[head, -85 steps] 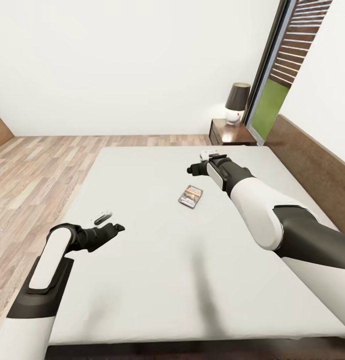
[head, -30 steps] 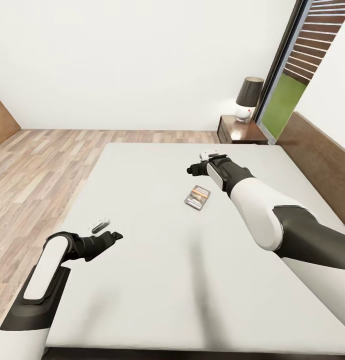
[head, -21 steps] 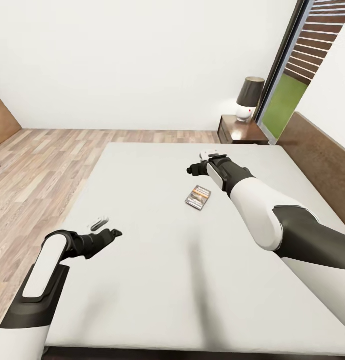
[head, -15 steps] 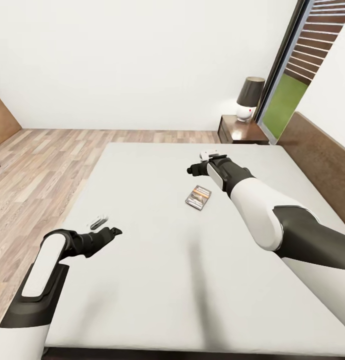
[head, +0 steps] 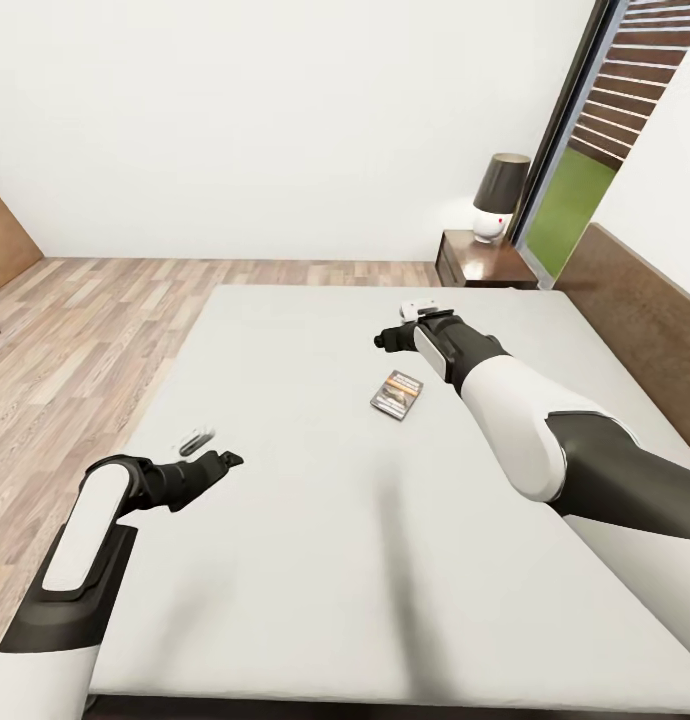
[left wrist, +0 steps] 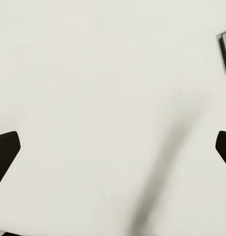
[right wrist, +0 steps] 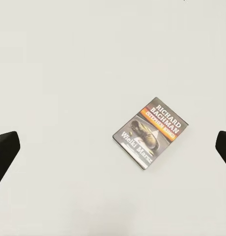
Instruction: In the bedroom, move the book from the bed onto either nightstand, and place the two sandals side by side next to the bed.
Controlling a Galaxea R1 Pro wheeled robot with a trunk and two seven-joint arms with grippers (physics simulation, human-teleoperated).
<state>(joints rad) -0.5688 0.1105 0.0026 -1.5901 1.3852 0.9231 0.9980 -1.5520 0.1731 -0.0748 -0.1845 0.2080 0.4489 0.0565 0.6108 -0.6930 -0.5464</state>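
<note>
The book (head: 396, 394) lies flat on the bed (head: 315, 560), dark cover up, right of the mattress middle. My right gripper (head: 387, 340) hovers open just beyond it, toward the far side. In the right wrist view the book (right wrist: 150, 132) lies on the mattress between the spread fingertips (right wrist: 5, 150), nearer one of them, and untouched. My left gripper (head: 228, 461) is open over the mattress near its left edge; its wrist view catches the book's edge (left wrist: 224, 49) at the frame border. The nightstand (head: 482, 270) with its lamp (head: 499, 195) stands past the bed's far right corner. The sandals are out of view.
The dark headboard (head: 635, 320) runs along the bed's right side. A tall dark-framed window (head: 575, 170) rises behind the nightstand. Wood-plank floor (head: 75, 340) stretches left of and beyond the bed. A brown piece of furniture (head: 5, 240) shows at the left edge.
The head view has shifted slightly since the earliest frame, so the camera moved. My left arm has drifted a little. The book and my right gripper stay where they were.
</note>
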